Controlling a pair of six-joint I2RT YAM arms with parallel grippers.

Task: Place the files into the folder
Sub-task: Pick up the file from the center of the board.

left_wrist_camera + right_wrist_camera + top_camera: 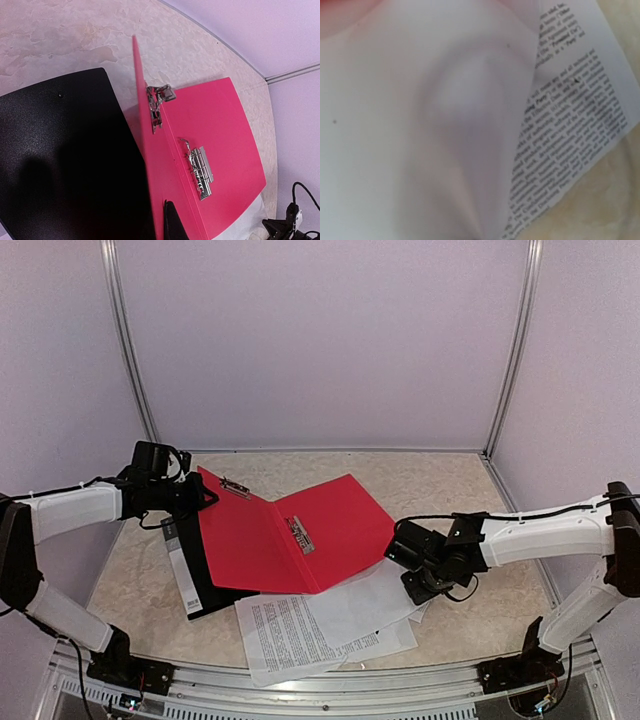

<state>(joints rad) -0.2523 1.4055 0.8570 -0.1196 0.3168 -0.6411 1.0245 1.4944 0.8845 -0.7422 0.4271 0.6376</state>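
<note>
The files (pixel 300 635) lie in a loose fan at the near edge of the counter (pixel 440 485). Their far ends are tucked under the open red folder (pixel 340 525), so none sits inside it yet. In the right wrist view a blank sheet (pixel 445 125) bulges up over a printed sheet (pixel 570 125). A pull from here could crease or tear that bulge, or drag one sheet off and scatter the fan. The right tool (pixel 408 558) is closed, down at the papers' right side by the folder's corner. Its fingers are out of sight, so I cannot tell whether it pinches a sheet. The left tool (pixel 193 495) is closed narrow on the raised left cover. If that thin card slips, the cover would probably fall back open to the left. The folder rests partly on a black binder (pixel 205 585), so it might also slide. As for writing, a bold word in the print seems to read "Party" and the rest blurs. The binder's white spine label is too small to read, and no brand shows.
</note>
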